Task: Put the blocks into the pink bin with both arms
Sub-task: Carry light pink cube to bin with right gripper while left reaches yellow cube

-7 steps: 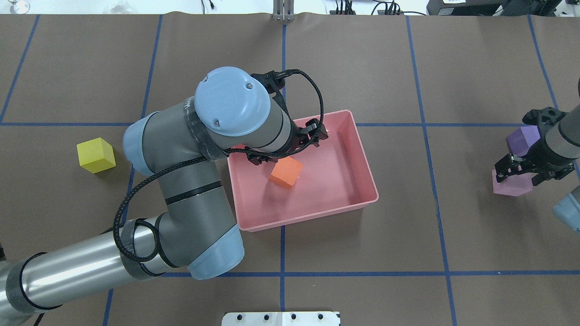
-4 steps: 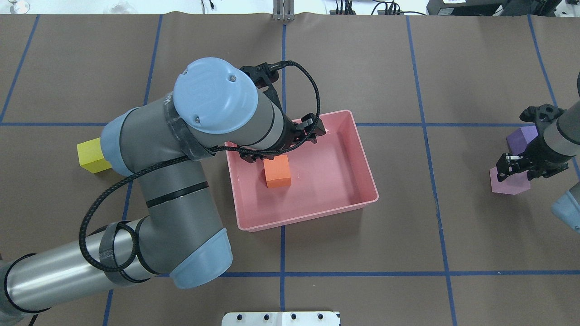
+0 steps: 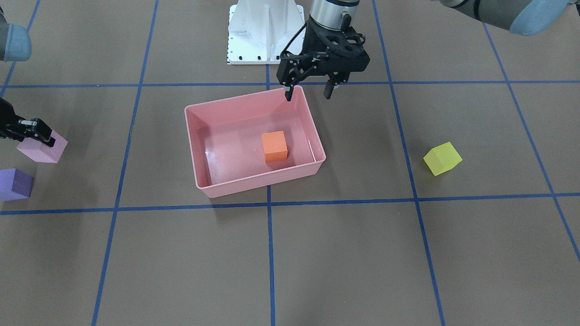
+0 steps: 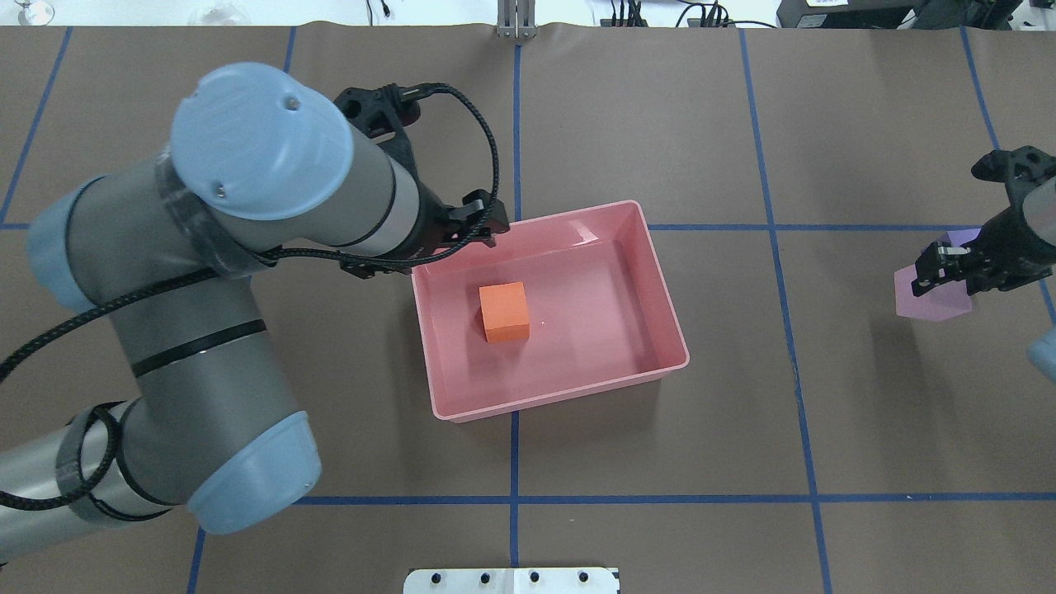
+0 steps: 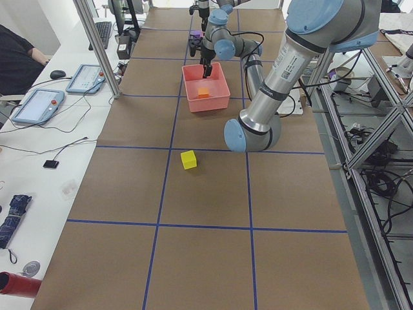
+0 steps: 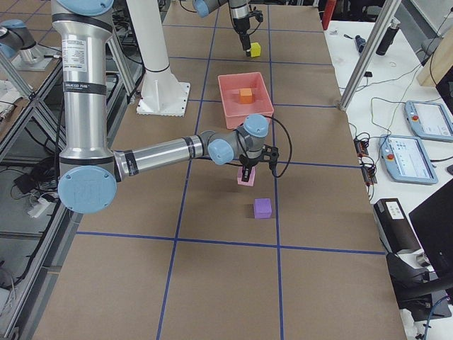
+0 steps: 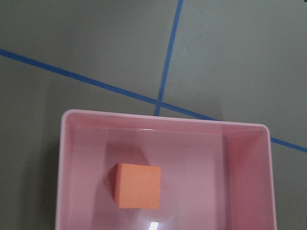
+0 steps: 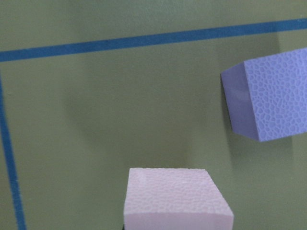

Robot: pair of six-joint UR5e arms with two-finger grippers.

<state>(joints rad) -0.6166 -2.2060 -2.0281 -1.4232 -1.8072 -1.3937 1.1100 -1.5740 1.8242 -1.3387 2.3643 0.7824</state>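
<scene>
The pink bin [image 3: 253,182] sits mid-table and holds the orange block [image 3: 274,146], which also shows in the overhead view [image 4: 504,311] and the left wrist view [image 7: 138,185]. My left gripper [image 3: 307,96] is open and empty, above the bin's left side. The yellow block [image 3: 442,158] lies on the table beyond it and is hidden under my left arm in the overhead view. My right gripper [image 4: 949,279] is shut on the light pink block [image 4: 931,299]. The purple block [image 3: 13,183] rests close beside it on the table.
The white pedestal base [image 3: 265,31] stands at the table's robot-side edge. Blue tape lines grid the brown table cover. My left arm's big elbow [image 4: 206,346] hangs over the table left of the bin. Tablets and cables lie on the operators' desk [image 5: 45,97].
My left gripper has pulled back left out of the bin, and the orange block has settled flat on its floor. My right gripper has closed on the light pink block and shifted it.
</scene>
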